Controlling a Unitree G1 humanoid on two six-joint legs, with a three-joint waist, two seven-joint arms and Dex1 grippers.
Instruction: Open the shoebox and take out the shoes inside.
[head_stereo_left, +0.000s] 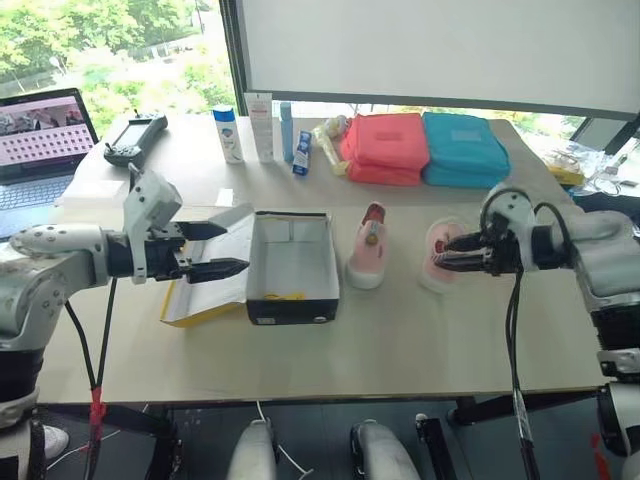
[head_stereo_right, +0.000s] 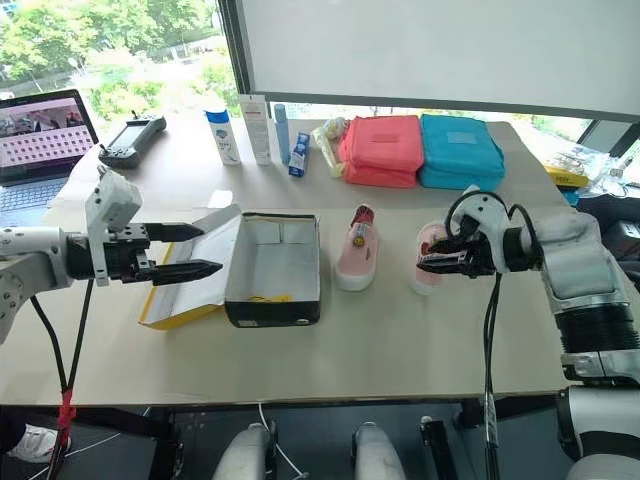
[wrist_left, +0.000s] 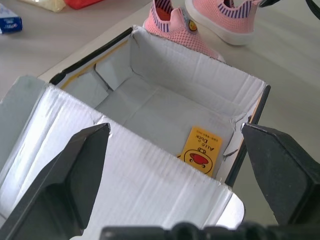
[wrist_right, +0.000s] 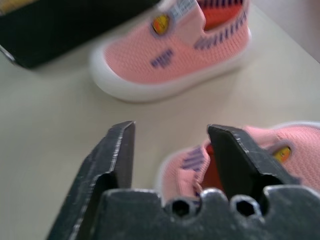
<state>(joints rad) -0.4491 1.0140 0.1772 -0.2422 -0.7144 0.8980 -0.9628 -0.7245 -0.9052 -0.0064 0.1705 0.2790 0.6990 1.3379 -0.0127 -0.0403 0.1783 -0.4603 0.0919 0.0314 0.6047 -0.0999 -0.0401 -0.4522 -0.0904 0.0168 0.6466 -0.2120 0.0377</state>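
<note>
Two shoes (head_stereo_left: 367, 250) stand on the table (head_stereo_left: 400, 350) right of the box (head_stereo_left: 292, 268), which lies open with its lid (head_stereo_left: 205, 270) folded out to the left. One finger (wrist_right: 232, 160) of the right gripper (head_stereo_left: 455, 252) sits inside the right shoe (head_stereo_left: 437, 262), jaws parted, clamping nothing. Left gripper (head_stereo_left: 215, 250) hovers spread wide over the lid, empty. Farther back lie pink (head_stereo_left: 385, 148) and teal (head_stereo_left: 463, 150) pouches.

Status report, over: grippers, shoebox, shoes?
Left gripper open beside the lid. Right gripper open at second shoe. Shoebox open; both shoes on table. Nothing blocking.
</note>
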